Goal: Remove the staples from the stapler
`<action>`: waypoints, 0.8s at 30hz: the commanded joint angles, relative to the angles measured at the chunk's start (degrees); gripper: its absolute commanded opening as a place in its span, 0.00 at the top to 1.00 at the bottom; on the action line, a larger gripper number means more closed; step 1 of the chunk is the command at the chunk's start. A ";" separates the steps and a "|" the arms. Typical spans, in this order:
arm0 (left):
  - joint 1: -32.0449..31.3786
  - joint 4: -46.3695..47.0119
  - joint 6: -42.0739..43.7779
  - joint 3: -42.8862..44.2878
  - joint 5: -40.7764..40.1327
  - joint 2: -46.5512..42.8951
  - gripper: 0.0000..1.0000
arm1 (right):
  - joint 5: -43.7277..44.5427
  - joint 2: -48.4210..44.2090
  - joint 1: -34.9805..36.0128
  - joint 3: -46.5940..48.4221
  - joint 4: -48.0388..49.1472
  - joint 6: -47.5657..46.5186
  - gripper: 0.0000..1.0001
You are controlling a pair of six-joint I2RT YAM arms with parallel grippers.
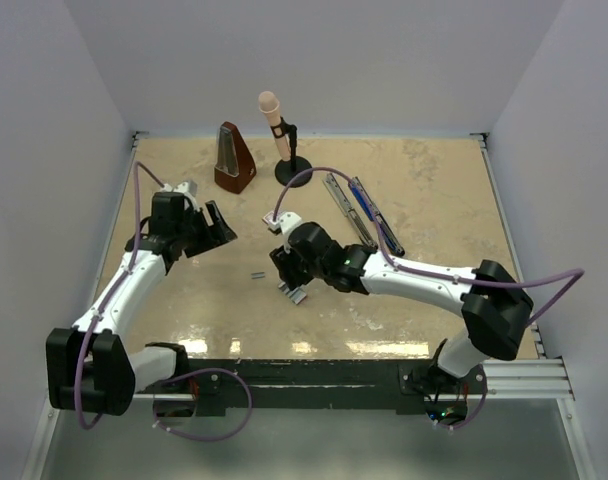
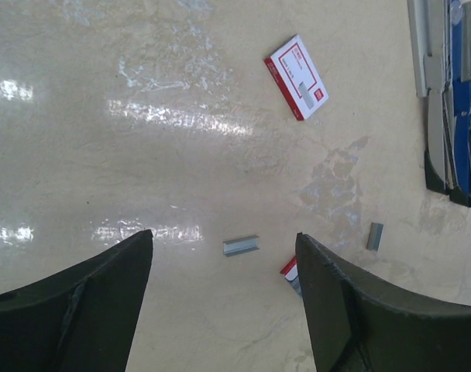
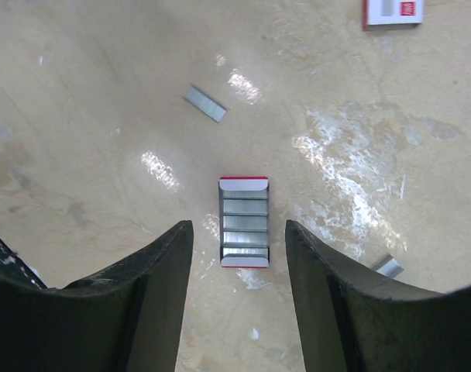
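The stapler point(image 1: 359, 208) lies open as two long bars at the back right; it also shows at the right edge of the left wrist view point(image 2: 446, 101). A short grey strip of staples point(image 1: 256, 275) lies loose on the table, and shows in the left wrist view point(image 2: 241, 246) and the right wrist view point(image 3: 204, 103). A second small strip point(image 2: 375, 235) lies nearer the stapler and also shows in the right wrist view point(image 3: 389, 266). My left gripper point(image 2: 224, 235) is open and empty above the first strip. My right gripper point(image 3: 238, 225) is open and empty, above a small open tray of staples point(image 3: 244, 222).
A small white box with a red label point(image 2: 296, 77) lies on the table, also at the top edge of the right wrist view point(image 3: 393, 11). A brown metronome point(image 1: 233, 158) and a microphone on a black stand point(image 1: 284, 140) stand at the back.
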 commanded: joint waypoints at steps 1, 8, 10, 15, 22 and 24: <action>-3.46 3.33 0.31 -1.94 1.97 2.58 0.22 | 4.21 -3.79 -2.20 -3.41 1.72 9.50 0.46; -6.53 4.13 -0.04 -1.07 1.10 7.85 0.28 | 10.90 -3.17 -10.29 -7.36 -2.05 20.59 0.51; -8.03 2.03 -0.30 0.07 -2.40 8.99 0.28 | 10.38 -4.13 -10.82 -8.33 -0.74 20.07 0.51; -8.38 3.60 -1.71 -1.41 -1.29 9.88 0.30 | 13.44 -3.35 -11.87 -8.69 -2.49 22.70 0.52; -9.53 6.24 -2.76 -2.03 1.09 11.02 0.32 | 15.64 0.07 -11.96 -7.46 -4.16 28.76 0.55; -9.79 6.33 -2.94 -2.12 1.18 10.23 0.33 | 16.26 2.01 -11.96 -6.67 -5.48 29.64 0.55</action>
